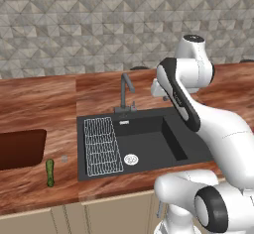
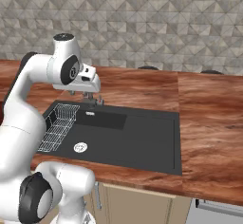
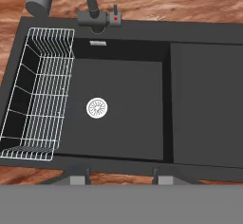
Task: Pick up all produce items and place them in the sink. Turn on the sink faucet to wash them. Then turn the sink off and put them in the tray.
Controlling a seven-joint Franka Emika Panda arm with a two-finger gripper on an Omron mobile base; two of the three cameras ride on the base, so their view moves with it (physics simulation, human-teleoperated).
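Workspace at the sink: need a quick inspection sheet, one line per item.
Surface: wood countertop, bare around the black sink.
Job's things: cucumber lies on the counter left of the sink, between it and the tray; sink holds a white wire rack and a silver drain, no produce in it; faucet stands behind the basin, no water seen.
Clutter: a tiny grey speck on the counter by the cucumber.
Grippers: gripper hangs above the sink, fingers apart, holding nothing.
Cables: nothing seen.
Surroundings: grey tiled wall behind; pale cabinet fronts below the counter.
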